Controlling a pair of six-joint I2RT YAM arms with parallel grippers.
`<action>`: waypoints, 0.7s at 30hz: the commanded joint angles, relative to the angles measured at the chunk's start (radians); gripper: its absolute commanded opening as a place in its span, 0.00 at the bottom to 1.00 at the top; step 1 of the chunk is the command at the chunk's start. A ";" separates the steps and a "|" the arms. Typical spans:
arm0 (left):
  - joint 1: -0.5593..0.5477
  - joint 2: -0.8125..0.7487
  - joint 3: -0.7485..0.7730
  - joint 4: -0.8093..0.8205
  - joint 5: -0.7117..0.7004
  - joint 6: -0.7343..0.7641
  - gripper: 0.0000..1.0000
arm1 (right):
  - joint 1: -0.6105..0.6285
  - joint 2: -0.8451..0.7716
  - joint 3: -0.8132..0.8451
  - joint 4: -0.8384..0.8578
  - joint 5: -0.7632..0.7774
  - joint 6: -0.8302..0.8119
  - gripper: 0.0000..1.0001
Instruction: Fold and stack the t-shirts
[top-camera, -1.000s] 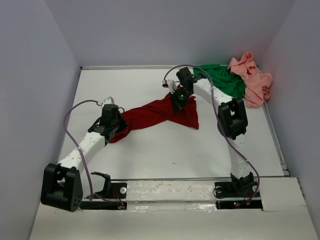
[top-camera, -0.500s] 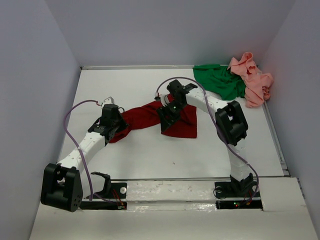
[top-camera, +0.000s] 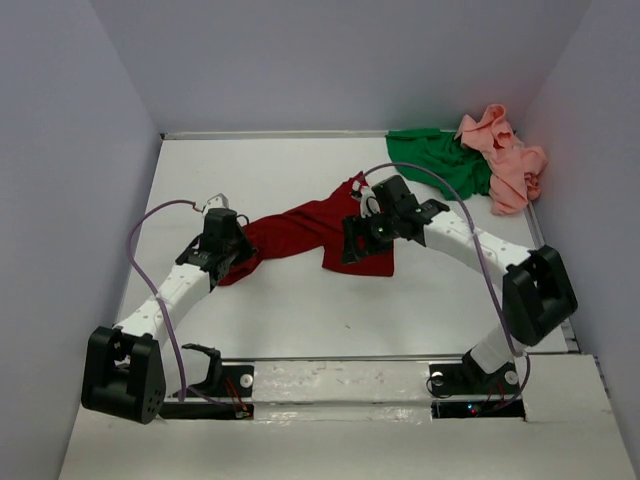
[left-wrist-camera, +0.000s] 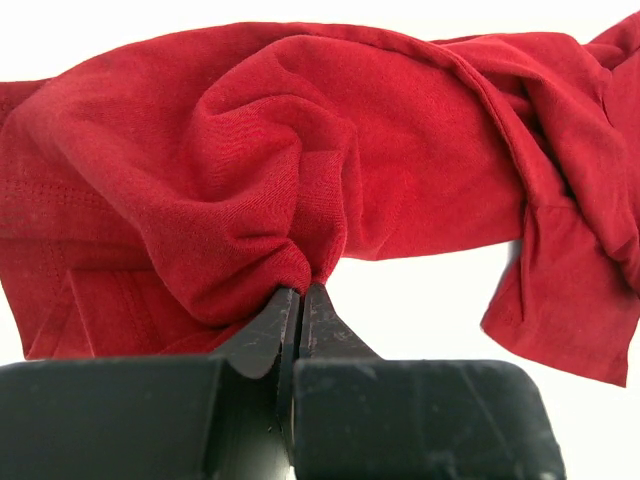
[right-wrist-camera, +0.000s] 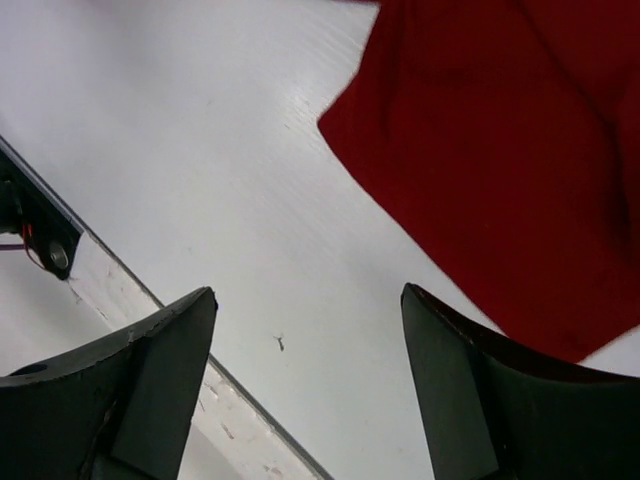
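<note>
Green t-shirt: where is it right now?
In the top view, the green t-shirt lies crumpled at the far right of the table, beside the pink t-shirt in the corner and apart from the red t-shirt mid-table.

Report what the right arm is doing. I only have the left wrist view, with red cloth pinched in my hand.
Observer: The right hand is open at the near right corner of the dark red t-shirt, holding nothing.
Operator: Describe how the shirt lies.
Observer: It runs as a bunched, unfolded band across the table, from the left hand rightward.
Operator: Locate the other shirts.
Observer: A green t-shirt and a pink t-shirt lie crumpled side by side in the far right corner, apart from the red one.
</note>
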 joint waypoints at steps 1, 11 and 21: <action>-0.004 -0.021 0.017 0.003 -0.012 0.019 0.05 | -0.012 -0.160 -0.147 0.192 0.188 0.194 0.77; -0.004 -0.014 0.016 0.017 0.006 0.020 0.05 | -0.225 -0.383 -0.450 0.381 0.113 0.409 0.66; -0.004 -0.031 0.005 0.010 0.000 0.022 0.05 | -0.345 -0.207 -0.570 0.540 -0.009 0.452 0.67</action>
